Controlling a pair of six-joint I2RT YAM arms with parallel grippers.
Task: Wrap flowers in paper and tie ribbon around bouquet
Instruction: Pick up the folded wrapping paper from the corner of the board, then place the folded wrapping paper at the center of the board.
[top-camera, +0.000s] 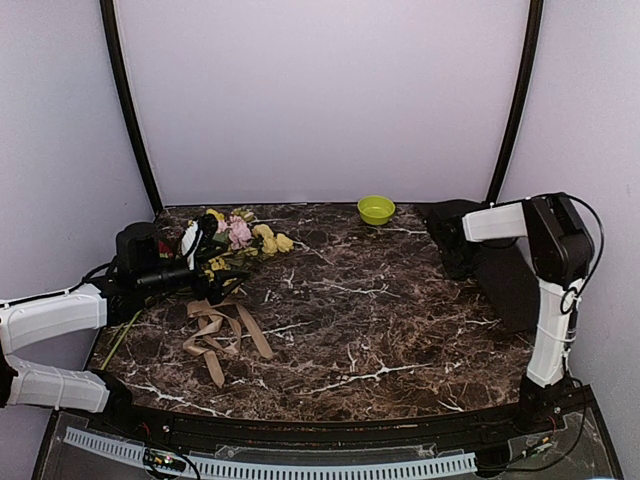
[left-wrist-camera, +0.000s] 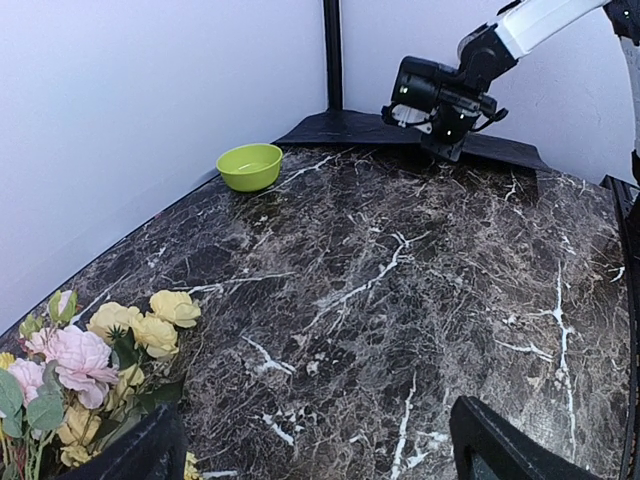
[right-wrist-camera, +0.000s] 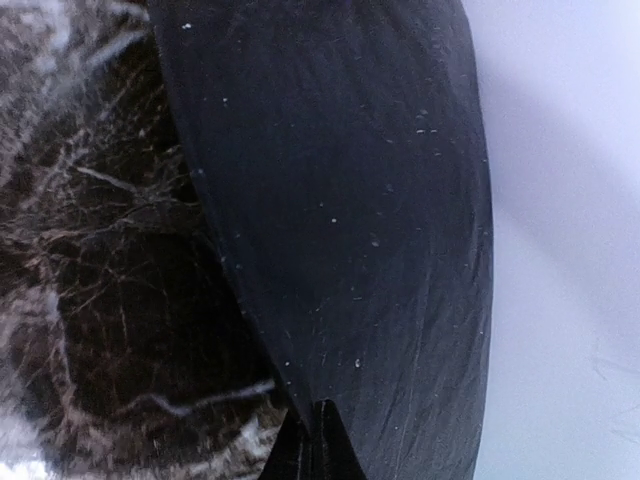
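The flowers (top-camera: 240, 235), pale pink and yellow on green stems, lie at the table's back left; in the left wrist view the flowers (left-wrist-camera: 100, 350) are beside my left finger. My left gripper (top-camera: 205, 262) hovers over them, open with nothing between its fingers (left-wrist-camera: 315, 450). The beige ribbon (top-camera: 215, 335) lies in loose loops in front of the stems. The black paper (top-camera: 505, 280) rests at the back right against the wall. My right gripper (top-camera: 445, 235) is at its left edge. In the right wrist view the paper (right-wrist-camera: 350, 200) runs through the middle of the frame and the right gripper (right-wrist-camera: 320, 425) is shut on its edge.
A small green bowl (top-camera: 376, 209) stands at the back middle by the wall, and the bowl (left-wrist-camera: 249, 166) also shows in the left wrist view. White walls and black corner posts close in the dark marbled table (top-camera: 380, 320).
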